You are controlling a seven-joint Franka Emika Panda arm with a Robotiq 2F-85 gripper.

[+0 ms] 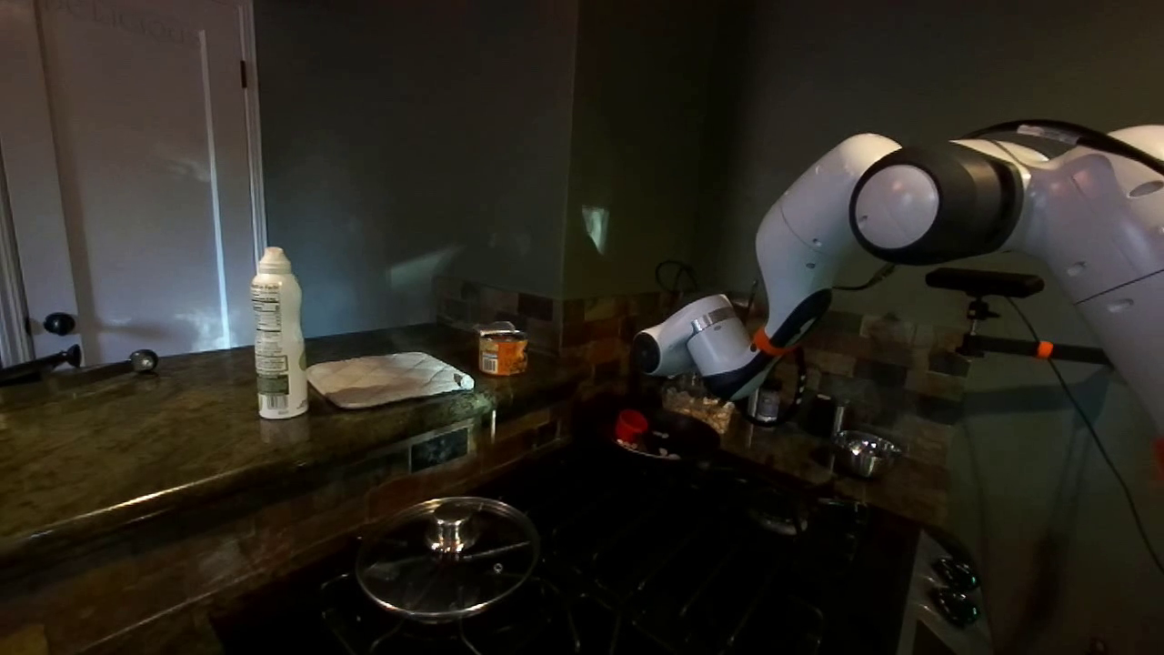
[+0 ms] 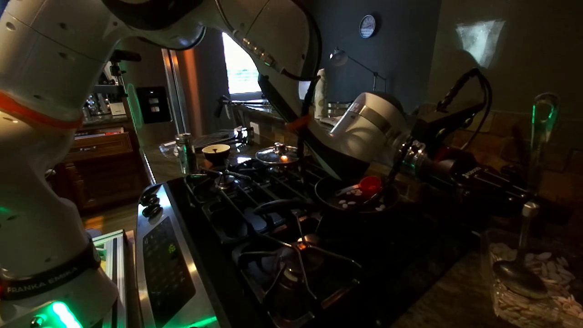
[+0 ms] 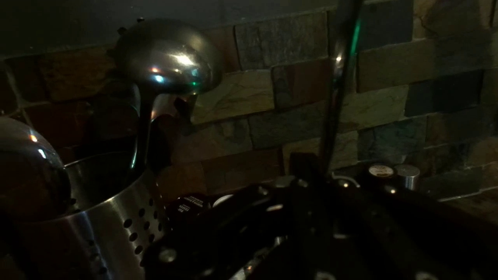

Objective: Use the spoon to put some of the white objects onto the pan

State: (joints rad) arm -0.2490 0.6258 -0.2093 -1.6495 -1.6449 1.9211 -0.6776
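Nearest in an exterior view, the Franka arm (image 2: 50,77) reached over the gas stove (image 2: 382,255), which bore the round dark frying pan (image 2: 329,192). Beside the stove stood the clear tub (image 2: 488,269). The Robotiq gripper (image 2: 533,196), its jaws nearly together, held the handle of the metal spoon (image 2: 519,279), bowl down at the tub; whether loaded could not be told. White bean-like pieces (image 2: 553,269) lay in the tub and, fewer, in the pan, so the task seemed partly done, with scooping and tipping likely left.
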